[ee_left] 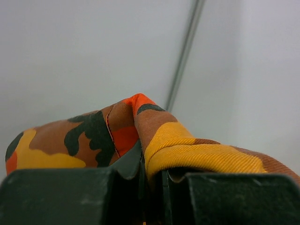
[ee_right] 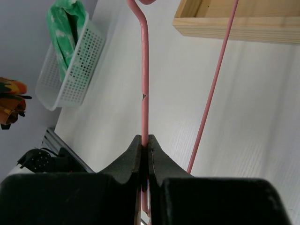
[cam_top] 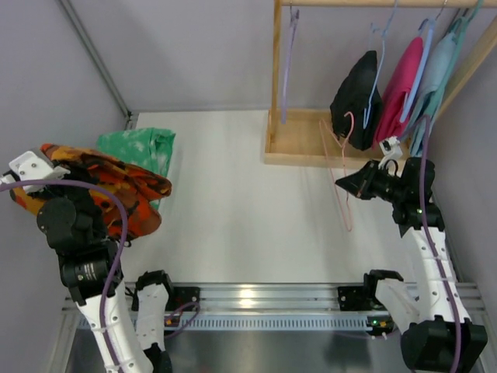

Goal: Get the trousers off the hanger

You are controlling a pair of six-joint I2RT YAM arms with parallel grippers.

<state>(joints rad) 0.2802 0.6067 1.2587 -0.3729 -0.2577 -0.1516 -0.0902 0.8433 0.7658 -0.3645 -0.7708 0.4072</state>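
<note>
we see the left gripper (ee_left: 151,161) clamped on a fold of the orange, yellow and dark camouflage trousers (cam_top: 116,186). its fingers are pressed together with the cloth pinched between them. the trousers hang bunched from that gripper at the far left, raised above the bench (cam_top: 248,225), and partly drape over the left arm.

the right gripper (ee_right: 145,146) sits well apart from them on the right side. its jaws are closed tight on one thin rod of the pink hanger (ee_right: 145,84), and a second rod of the same hanger slants past just beside it. no cloth touches the hanger.

a white basket (ee_right: 79,70) with a green patterned garment (cam_top: 140,148) stands at the far left of the bench, just behind the trousers.

at the far right stands a wooden rack (cam_top: 299,148). from its rail hang a black garment (cam_top: 357,97), a pink garment (cam_top: 400,85) and a pale teal garment (cam_top: 439,74), with a purple hanger (cam_top: 287,70) beside them.
</note>
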